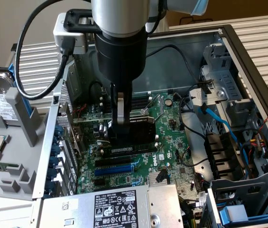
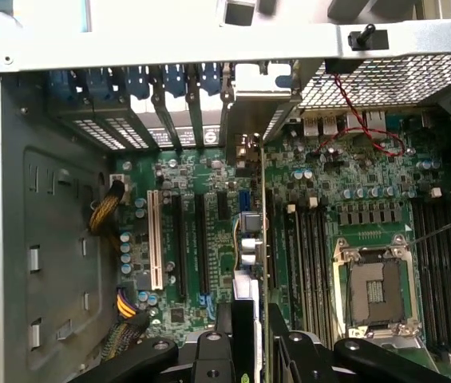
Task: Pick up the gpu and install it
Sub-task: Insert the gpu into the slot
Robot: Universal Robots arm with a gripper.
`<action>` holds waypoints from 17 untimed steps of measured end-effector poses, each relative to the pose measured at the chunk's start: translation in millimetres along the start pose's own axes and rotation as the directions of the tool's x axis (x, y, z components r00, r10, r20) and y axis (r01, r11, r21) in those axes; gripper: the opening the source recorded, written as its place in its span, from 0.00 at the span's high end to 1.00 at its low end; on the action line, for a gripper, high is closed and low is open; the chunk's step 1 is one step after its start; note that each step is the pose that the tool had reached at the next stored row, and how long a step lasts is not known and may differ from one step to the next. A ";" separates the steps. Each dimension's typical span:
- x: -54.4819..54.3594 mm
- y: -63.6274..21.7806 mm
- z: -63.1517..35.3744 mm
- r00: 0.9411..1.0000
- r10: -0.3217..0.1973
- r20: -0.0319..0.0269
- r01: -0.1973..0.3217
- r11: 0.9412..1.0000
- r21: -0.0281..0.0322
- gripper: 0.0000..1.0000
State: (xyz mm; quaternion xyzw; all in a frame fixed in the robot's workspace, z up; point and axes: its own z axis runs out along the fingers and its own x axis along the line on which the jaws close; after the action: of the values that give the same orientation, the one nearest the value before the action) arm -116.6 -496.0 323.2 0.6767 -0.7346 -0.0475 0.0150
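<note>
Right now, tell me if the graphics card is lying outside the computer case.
No, the gripper holds the graphics card on edge inside the case, over the motherboard.

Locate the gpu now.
Exterior view, centre: the gpu stands on edge in the pincer, inside the case over the motherboard, near the blue slot.

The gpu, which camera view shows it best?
The exterior view: the gpu shows its black face, held upright in the claw over the motherboard. The wrist view shows it edge-on, a thin green line with its silver bracket.
</note>
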 end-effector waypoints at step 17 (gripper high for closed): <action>-3.7 6.0 14.2 1.000 -0.024 -0.010 0.024 1.000 0.010 0.73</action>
State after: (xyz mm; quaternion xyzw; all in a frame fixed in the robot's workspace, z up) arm -123.5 -491.2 309.8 0.6858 -0.7265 -0.0405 0.0148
